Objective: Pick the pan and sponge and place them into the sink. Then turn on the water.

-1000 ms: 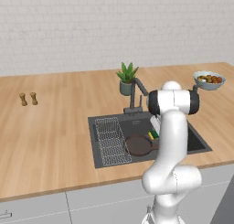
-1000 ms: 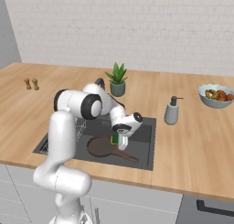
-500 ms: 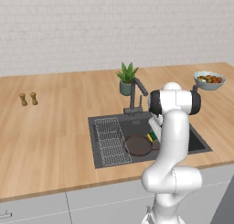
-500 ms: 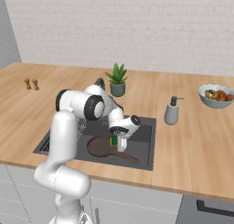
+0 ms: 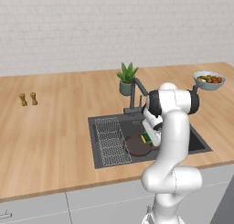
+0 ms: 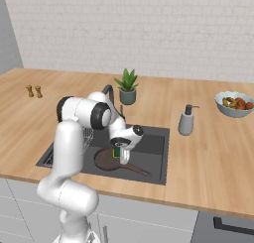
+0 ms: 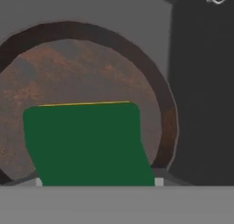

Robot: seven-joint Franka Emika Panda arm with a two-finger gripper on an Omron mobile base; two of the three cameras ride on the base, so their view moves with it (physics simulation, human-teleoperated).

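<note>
Already the pan (image 6: 106, 160) lies in the sink (image 6: 154, 138). The tool (image 6: 120, 156) hangs just above it, closed on the sponge (image 7: 87, 143). Releasing it and turning on the water remain.

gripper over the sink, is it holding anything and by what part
The gripper holds the sponge, hanging above the pan in the sink. The fingers seem to clamp its side faces, green side toward the hand camera; the contact itself is hidden.

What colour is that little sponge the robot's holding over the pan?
The sponge is dark green on top with a thin yellow edge, clearest in the hand view.
</note>
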